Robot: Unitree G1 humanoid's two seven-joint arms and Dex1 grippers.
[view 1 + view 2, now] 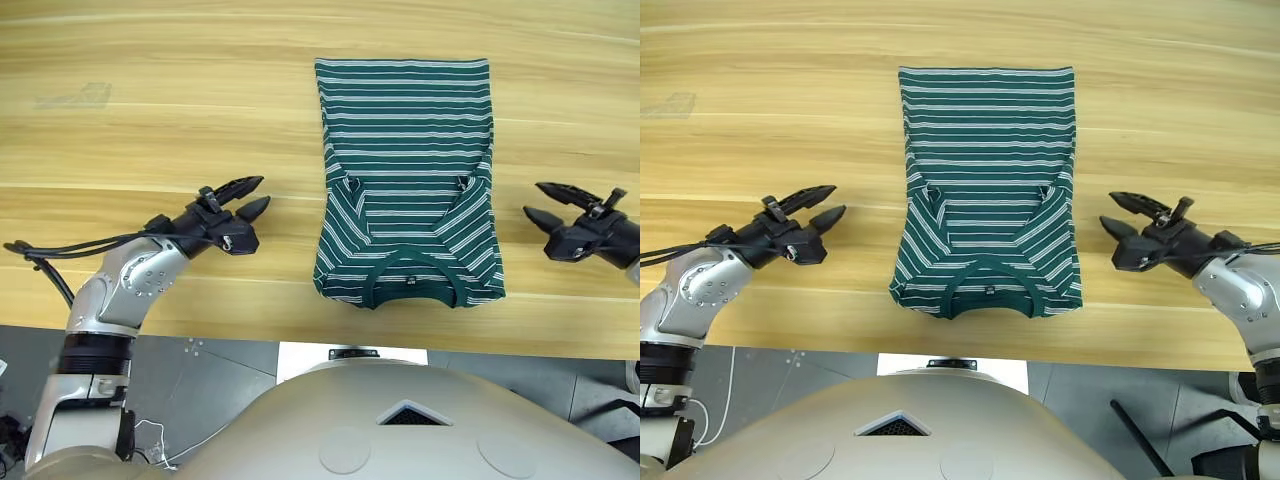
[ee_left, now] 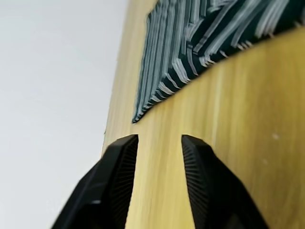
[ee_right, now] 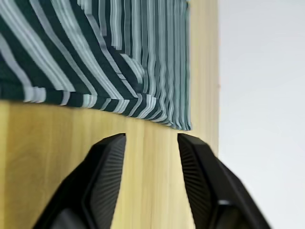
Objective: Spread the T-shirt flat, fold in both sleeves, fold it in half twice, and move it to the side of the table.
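Wooden table, light grain, spans the whole scene. T-shirt, dark green with thin white stripes, lies flat at the table's middle. Both sleeves are folded in over the body, and the collar end is toward the robot's edge. Neck label sits inside the collar, print too small to read. Left gripper is low over the wood to the shirt's left, forearm angled in from the near edge, fingers spread, nothing held. Right gripper mirrors it on the shirt's right, tips pointing toward the cloth, fingers parted and empty. Both are near the shirt's lower half, not touching it.
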